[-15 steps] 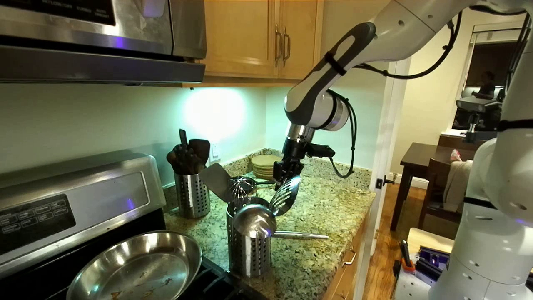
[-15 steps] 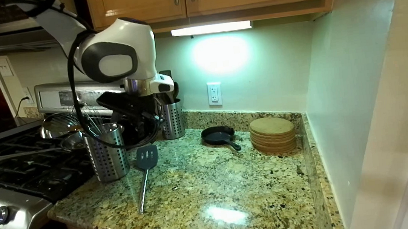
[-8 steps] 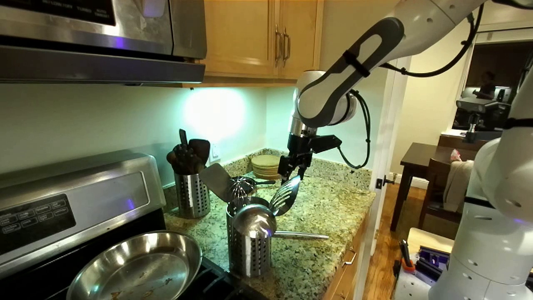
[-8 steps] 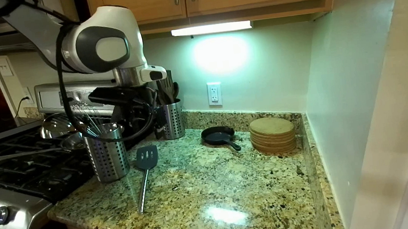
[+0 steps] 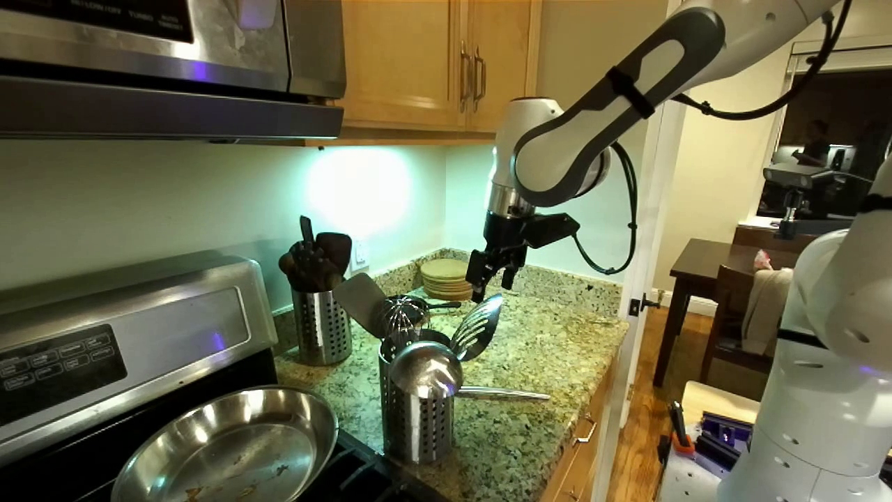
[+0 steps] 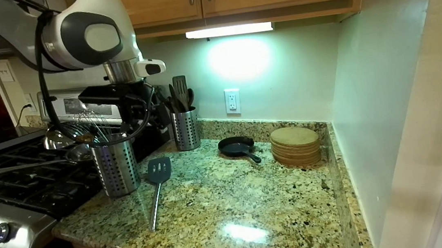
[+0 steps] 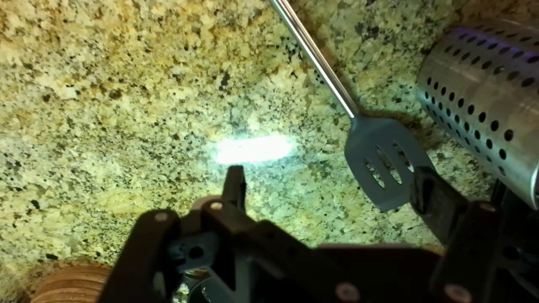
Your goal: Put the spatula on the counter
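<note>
Nearest, on the stove (image 5: 160, 328): one steel pan (image 5: 317, 418), a few brown patches (image 5: 281, 470) on its floor.

Next, on the counter (image 6: 228, 197) close by the stove: the near holder (image 5: 419, 429), perforated steel, upright, one of two such. At least four utensils in it, heads up: one dark turner (image 5: 361, 301), one whisk (image 5: 402, 314), one ladle (image 5: 425, 369), one slotted spoon (image 5: 481, 326). The ladle's bowl hangs out past the rim.

Spatula (image 6: 159, 176): one, lying flat on the counter just beside the near holder, a strip of stone showing between. Dark head, three slots; bright steel handle running toward the front edge. In an exterior view the near holder hides the head.

Gripper (image 5: 493, 289): hangs tips down over the counter, higher than the spatula and apart from it. Jaws stand wide apart in the wrist view, holding nothing.

Farther back: the far holder (image 5: 324, 331), second of the two, upright. Dark utensils (image 6: 180, 90) crowd it, at least three; exact count cannot be told.

Then one small black skillet (image 6: 235, 151), flat on the counter. Near it, one stack of round tan boards (image 6: 295, 149), several layers, set too tight for a sure count.
</note>
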You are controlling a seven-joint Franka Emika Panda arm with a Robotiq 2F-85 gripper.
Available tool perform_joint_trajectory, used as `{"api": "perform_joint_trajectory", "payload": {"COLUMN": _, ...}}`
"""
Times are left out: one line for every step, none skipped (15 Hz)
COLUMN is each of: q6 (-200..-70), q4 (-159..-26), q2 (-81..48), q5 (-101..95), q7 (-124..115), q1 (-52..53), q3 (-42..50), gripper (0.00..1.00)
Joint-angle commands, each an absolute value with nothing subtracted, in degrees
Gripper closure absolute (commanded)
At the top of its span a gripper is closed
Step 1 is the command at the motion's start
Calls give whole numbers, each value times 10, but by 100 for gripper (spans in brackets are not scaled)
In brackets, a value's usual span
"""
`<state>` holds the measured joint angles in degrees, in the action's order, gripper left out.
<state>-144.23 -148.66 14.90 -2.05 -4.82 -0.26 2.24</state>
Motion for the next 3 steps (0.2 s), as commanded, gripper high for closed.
{"api": "perform_joint_trajectory", "payload": {"q6": -1441, "q4": -1487, "q2": 150, "q5": -18, "q7": -47, "q1": -10, "q3": 15, "gripper": 0}}
{"api": "perform_joint_trajectory", "payload": {"q6": -1441, "q4": -1487, "q2": 150, "q5": -18, "q7": -47, "q1": -10, "q3": 15, "gripper": 0}}
{"api": "perform_joint_trajectory", "payload": {"q6": -1441, "q4": -1487, "q2": 150, "q5": -18, "q7": -47, "q1": -10, "q3": 15, "gripper": 0}}
